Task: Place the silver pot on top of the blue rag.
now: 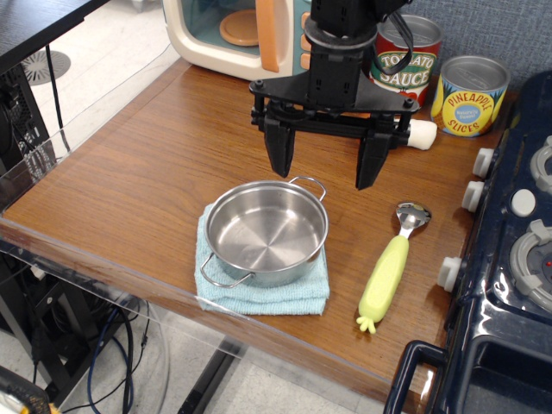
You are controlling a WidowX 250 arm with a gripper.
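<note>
The silver pot stands upright on the blue rag near the table's front edge; the rag shows around its left, front and right sides. The pot is empty, with one wire handle at the front left and one at the back right. My gripper hangs above the right side of the pot, clear of it. Its two black fingers are spread wide and hold nothing.
A yellow-handled spoon lies right of the rag. A toy microwave, a tomato sauce can and a pineapple can stand at the back. A dark blue toy stove fills the right side. The table's front edge is close.
</note>
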